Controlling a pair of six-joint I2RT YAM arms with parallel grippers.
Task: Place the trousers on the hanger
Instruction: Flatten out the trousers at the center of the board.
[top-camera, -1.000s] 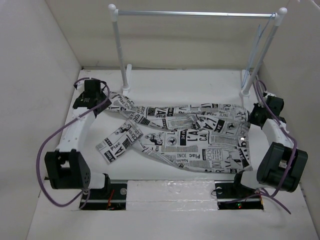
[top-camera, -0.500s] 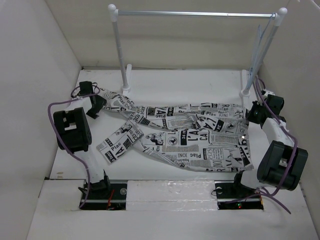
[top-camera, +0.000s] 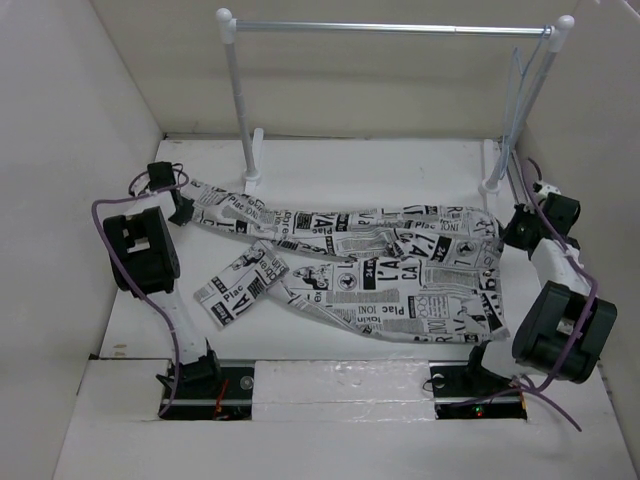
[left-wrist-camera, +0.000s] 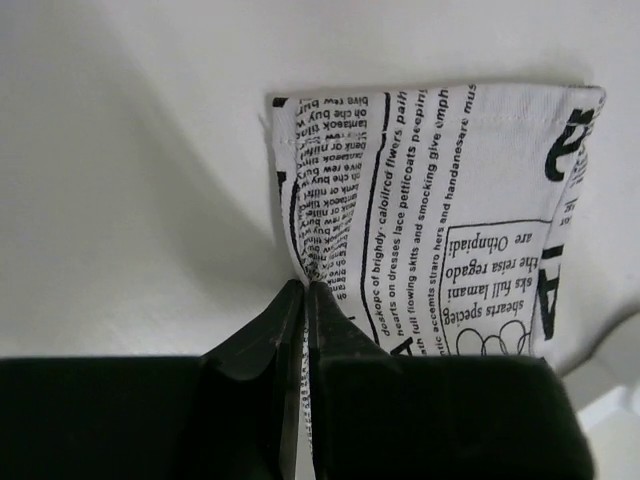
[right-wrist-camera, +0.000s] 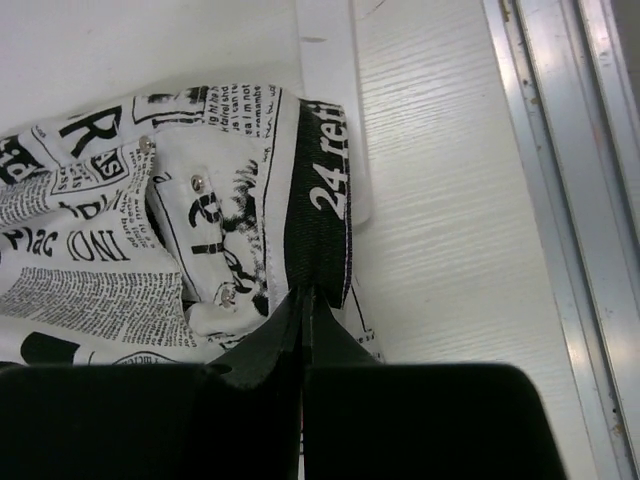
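Trousers: long soft white cloth trousers printed all over with black newspaper text and pictures (top-camera: 380, 270), spread flat on the white tabletop (top-camera: 370, 165); waist end to the right, legs running off to the left.
Upper leg: stretched out toward the far-left corner, hem at the left arm's fingers.
Lower leg: folded toward the near-left, hem lying loose on the tabletop (touched by neither arm).
Left gripper: black two-finger left gripper (top-camera: 183, 205) low at the far-left hem; in the wrist view (left-wrist-camera: 305, 290) clamped tight on a pinch of the printed cloth (left-wrist-camera: 440, 200) at the hem's corner.
Right gripper: black two-finger right gripper (top-camera: 510, 232) at the waist end; in the wrist view (right-wrist-camera: 305, 295) closed on the lower edge of the black waistband with white numerals (right-wrist-camera: 320, 215).
Hanger: thin pale blue-grey wire hanger (top-camera: 516, 80), hung at the right end of the rail, just beside the right post, well apart from the trousers (outline faint).
Rack: white-posted rack with a silver horizontal rail (top-camera: 390, 27), standing at the far side of the tabletop.
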